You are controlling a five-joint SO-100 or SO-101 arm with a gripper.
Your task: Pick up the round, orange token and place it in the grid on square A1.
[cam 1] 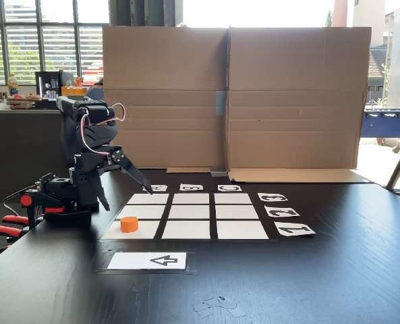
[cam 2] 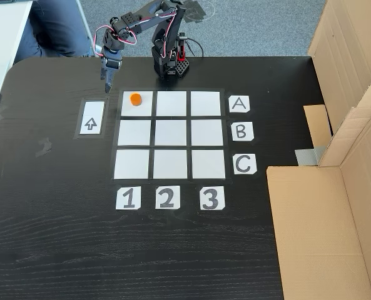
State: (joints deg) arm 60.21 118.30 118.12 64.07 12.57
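Token (cam 2: 135,99), round and orange, flat on square A1 (cam 2: 137,109) of the grid (cam 2: 170,134), toward the cell's upper left in the fixed view from above; in the low fixed view, same token (cam 1: 129,224) on the near left cell (cam 1: 139,231), close to that cell's left side. Grid (cam 1: 193,216) flat on the dark tabletop (cam 2: 60,237). Hand (cam 2: 106,72) free of the token, just outside the grid's corner by A1, fingers wide apart and gripping nothing. Height above the tabletop plain only from the low view, hand (cam 1: 143,186) raised and tilted down just outside the near left cell. Letter cards A, B, C and number cards 1, 2, 3 readable from above, upside down or foreshortened from the low view. Arrow card (cam 2: 91,117) just left of A1 from above, nearest the camera (cam 1: 148,260) in the low view. Cardboard wall (cam 1: 233,94) upright behind the grid.
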